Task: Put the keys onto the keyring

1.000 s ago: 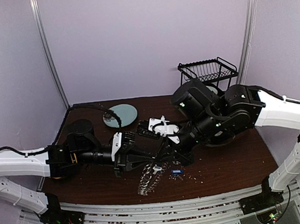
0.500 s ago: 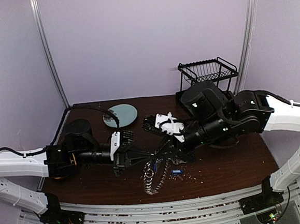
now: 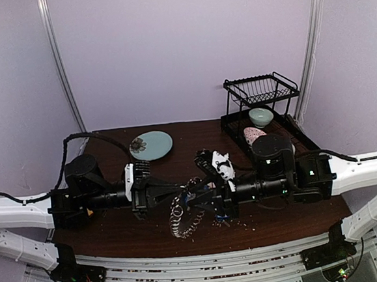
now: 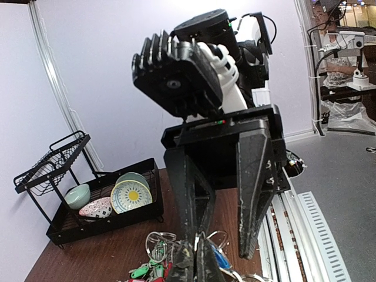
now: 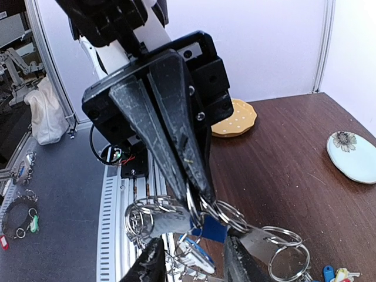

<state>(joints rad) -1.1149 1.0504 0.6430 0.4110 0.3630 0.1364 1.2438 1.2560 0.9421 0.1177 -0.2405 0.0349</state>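
The left end effector is shut tight. Its two black fingers pinch a thin wire loop of the keyring. The keyring hangs down from the fingertips in a bunch of shiny rings and little keys. I cannot tell if the lowest keys touch the tabletop.

The right end effector points straight at the left one, tip to tip. Its fingers stand wide apart and hold nothing. The keyring hangs between the two end effectors.

Just under the left fingertips there is a blue-tagged key in among the rings. I cannot tell if it is already on the keyring or only lying against it. Down below the left end effector, green-tagged keys lie on the tabletop. Another key with a blue tag lies on the tabletop too, off to the side of the right end effector.

I think this is the step of getting keys onto the keyring. One arm holds the ring up and the other arm has a free hand. Next, the right end effector needs to go down, pick up a loose key by its tag, and bring it to the ring. The key's small hole must meet the thin wire, so the left end effector has to keep its pinch steady.
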